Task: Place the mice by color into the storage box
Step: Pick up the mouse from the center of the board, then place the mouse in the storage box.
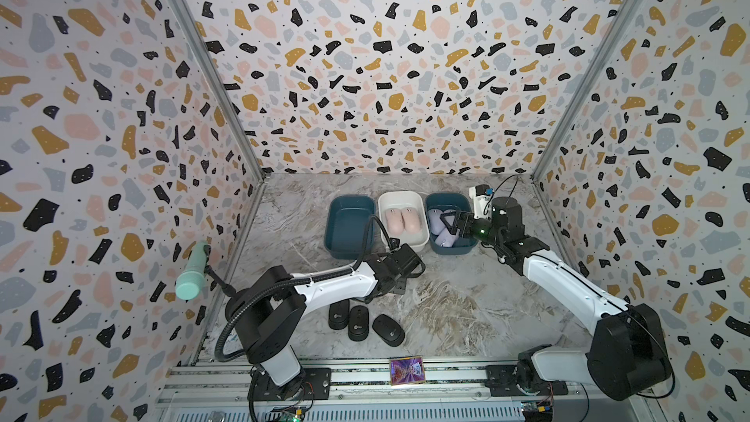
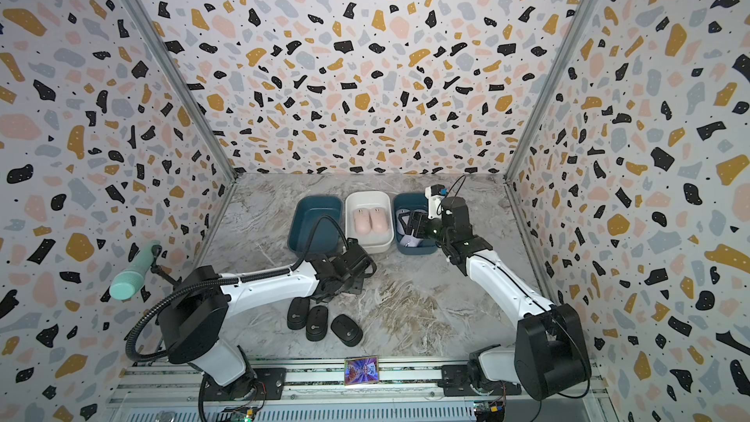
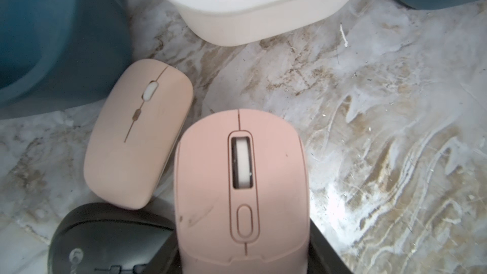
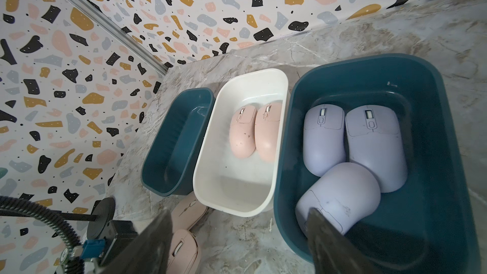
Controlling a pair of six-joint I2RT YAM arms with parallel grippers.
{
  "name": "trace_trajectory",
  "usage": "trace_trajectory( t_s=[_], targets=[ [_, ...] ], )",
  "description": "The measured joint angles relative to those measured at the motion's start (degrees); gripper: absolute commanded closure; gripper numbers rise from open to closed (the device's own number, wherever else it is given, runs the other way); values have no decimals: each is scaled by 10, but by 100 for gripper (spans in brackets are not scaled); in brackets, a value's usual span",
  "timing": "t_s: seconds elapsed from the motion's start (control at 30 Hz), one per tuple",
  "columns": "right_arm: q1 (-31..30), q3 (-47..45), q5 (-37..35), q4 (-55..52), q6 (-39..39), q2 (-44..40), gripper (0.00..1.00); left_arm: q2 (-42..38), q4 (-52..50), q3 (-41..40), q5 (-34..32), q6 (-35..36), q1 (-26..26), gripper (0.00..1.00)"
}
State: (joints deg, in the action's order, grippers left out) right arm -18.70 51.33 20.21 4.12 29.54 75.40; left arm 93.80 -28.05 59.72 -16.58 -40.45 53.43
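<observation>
Left teal bin: the left teal bin (image 1: 349, 225) stands empty at the far side. We judge that a pink mouse released short or wide lands here and spoils the sort.
Black mice: three black mice (image 1: 358, 322) lie on the near tabletop (image 1: 466, 310), and a fourth black mouse (image 3: 105, 235) lies just beside the left gripper. We expect any sideways drift during a lift to knock it.
Left gripper: the left gripper (image 3: 242, 238) is pinching the pink mouse (image 3: 241, 175) by its sides, around the middle. The shell looks smooth, so we fear it pivots or slips out on the way.
Flat pink mouse: the flat pink mouse (image 3: 139, 133) rests on the tabletop just beside the held one, near the left teal bin's wall. A swing could shove it.
White bin: the white bin (image 1: 406, 239) holds two pink mice (image 4: 253, 133) at its far end. A low carry could clip its near rim.
Right teal bin: three lilac mice (image 4: 369, 141) lie in the right teal bin (image 4: 369, 60), one propped on the others.
Right gripper: the right gripper (image 4: 239, 214) hangs spread over that bin, holding nothing. It is near the white bin, so we judge the arms could meet.
</observation>
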Motion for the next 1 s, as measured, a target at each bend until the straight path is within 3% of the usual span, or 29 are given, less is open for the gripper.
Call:
trace_trajectory(
  t_s=[0.4, 0.73, 1.0],
  targets=[
    [-26, -17, 0, -4, -1, 8, 20, -64, -26, 2, -8, 8, 3, 47],
    [-48, -40, -1, -30, -7, 12, 20, -58, -50, 51, -30, 41, -5, 46],
    [-48, -45, -1, -37, -9, 10, 20, -19, -53, 114, -30, 82, -47, 46]
  ],
)
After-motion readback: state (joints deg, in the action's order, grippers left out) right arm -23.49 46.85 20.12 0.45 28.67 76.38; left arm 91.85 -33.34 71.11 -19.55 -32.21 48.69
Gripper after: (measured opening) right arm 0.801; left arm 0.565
